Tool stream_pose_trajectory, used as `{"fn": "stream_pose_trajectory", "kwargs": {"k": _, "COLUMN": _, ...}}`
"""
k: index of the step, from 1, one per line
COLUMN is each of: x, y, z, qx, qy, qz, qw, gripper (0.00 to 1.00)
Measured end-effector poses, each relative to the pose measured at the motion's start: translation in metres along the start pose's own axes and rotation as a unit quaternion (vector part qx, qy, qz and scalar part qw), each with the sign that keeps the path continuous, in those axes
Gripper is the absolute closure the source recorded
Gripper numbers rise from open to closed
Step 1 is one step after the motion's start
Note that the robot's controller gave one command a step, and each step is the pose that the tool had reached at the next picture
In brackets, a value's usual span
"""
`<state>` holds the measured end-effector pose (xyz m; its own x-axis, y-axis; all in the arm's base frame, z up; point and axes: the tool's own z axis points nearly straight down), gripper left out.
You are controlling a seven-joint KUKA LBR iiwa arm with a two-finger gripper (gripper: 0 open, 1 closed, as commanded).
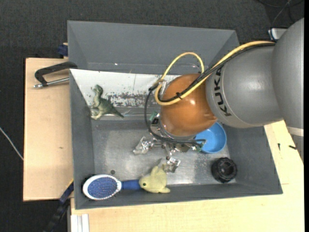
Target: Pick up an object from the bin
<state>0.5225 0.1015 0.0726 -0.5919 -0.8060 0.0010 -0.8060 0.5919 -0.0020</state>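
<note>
Claw (157, 154), spread and empty above bare bin (104, 151) floor, may close on nothing or knock the yellow toy (154, 181) aside.

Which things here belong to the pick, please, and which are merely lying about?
In hand: open tool; pale yellow soft toy nearest it; grey metal bin.
Lying about: green plastic dinosaur; blue-and-white hairbrush; blue round bowl; black round cap.
</note>
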Motion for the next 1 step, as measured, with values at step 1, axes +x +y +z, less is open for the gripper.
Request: {"fn": "stream_pose_trajectory", "kwargs": {"k": 1, "x": 0.0231, "y": 0.0175, "z": -0.0001, "qx": 0.001, "qy": -0.0036, "qz": -0.149, "qw": 0.9889, "gripper": 0.0}}
